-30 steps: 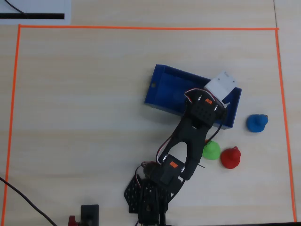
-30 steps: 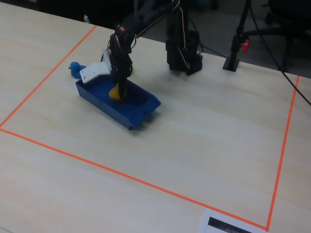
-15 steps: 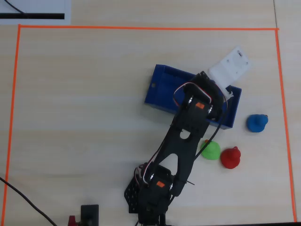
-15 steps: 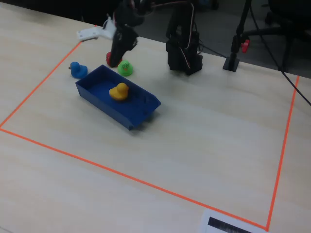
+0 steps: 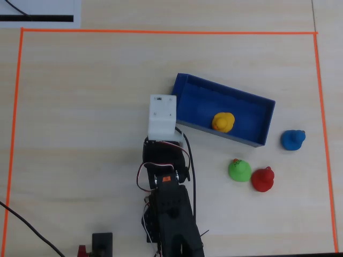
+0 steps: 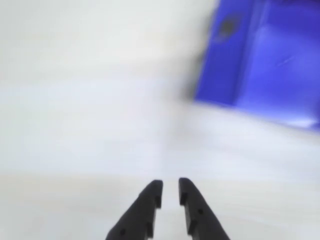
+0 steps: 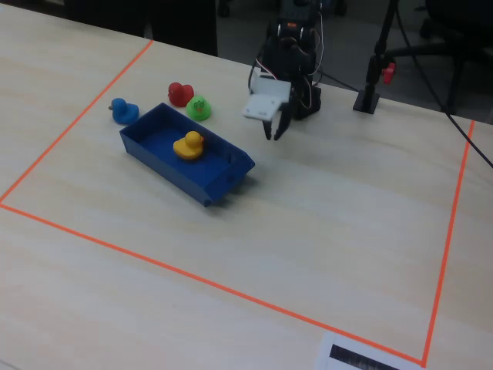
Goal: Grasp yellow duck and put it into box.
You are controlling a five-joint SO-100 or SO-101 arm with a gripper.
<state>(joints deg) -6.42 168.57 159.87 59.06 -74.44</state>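
Hovering above the desk: the fingers [image 6: 170, 192] hang empty beside the box, nearly closed with only a narrow gap between the tips in the wrist view, nothing held.
Arm: the black arm [image 5: 170, 209] with its white wrist block [image 5: 162, 115] reaches up from the bottom edge of the overhead view, the block just beside the box's left short wall.
Desk: pale wood [image 7: 323, 223] with an orange tape line [image 7: 192, 274] marking out the work area.
Box: the blue box [image 5: 258, 113] lies at a slant, its short wall with the small hole showing blurred at upper right in the wrist view [image 6: 225, 55].
Yellow duck: the yellow duck [image 5: 223, 122] sits inside the box, close to the wall on the arm's side in the overhead view; the fixed view [image 7: 189, 145] shows it upright on the box floor.
Other ducks: a green duck [image 5: 239, 169] and a red duck [image 5: 262, 179] stand side by side outside the box, a blue duck [image 5: 292, 140] just past its far short end.
Step in hand: judged from the layout, the placing looks done and the arm is clear of the box.
Next move: likely only a retreat to rest, keeping the fingers off the box wall so nothing is nudged.
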